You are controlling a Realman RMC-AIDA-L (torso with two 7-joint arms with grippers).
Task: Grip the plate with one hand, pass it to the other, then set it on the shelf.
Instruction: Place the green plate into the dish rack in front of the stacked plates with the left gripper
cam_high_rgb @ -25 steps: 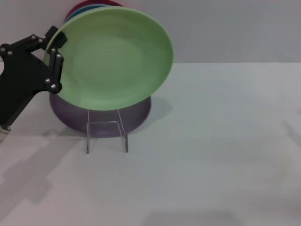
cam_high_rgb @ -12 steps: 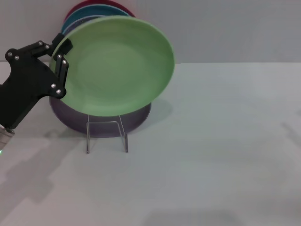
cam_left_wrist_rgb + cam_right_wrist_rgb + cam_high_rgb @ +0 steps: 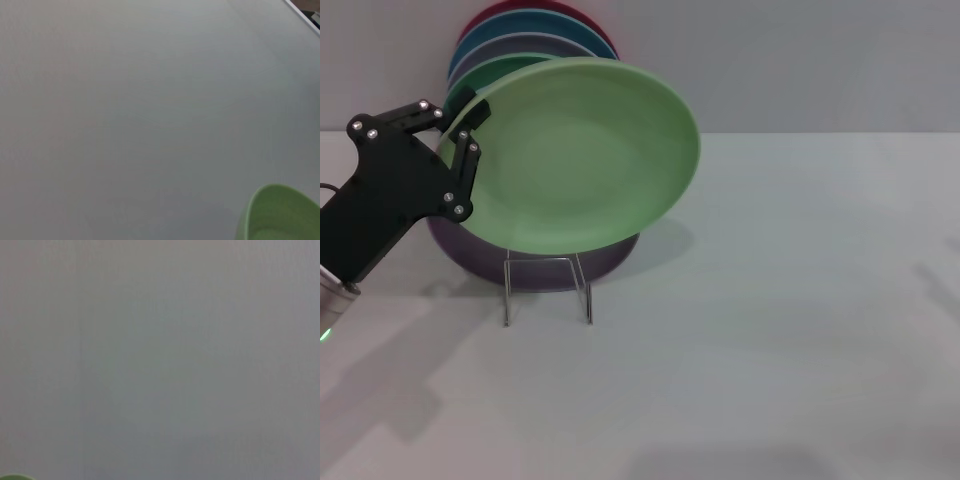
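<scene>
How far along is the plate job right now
The handover looks done: only the left hand grips the pale green plate by its rim; the right hand is out of sight. In hand: the plate hangs tilted above the wire shelf, before the plates already stacked there. Left: seating it and letting go.

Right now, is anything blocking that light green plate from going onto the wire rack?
Partly. The plate, held at its rim by the left gripper, hangs above the shelf, whose back already holds a lilac plate and others. Only the front loop looks free.
</scene>
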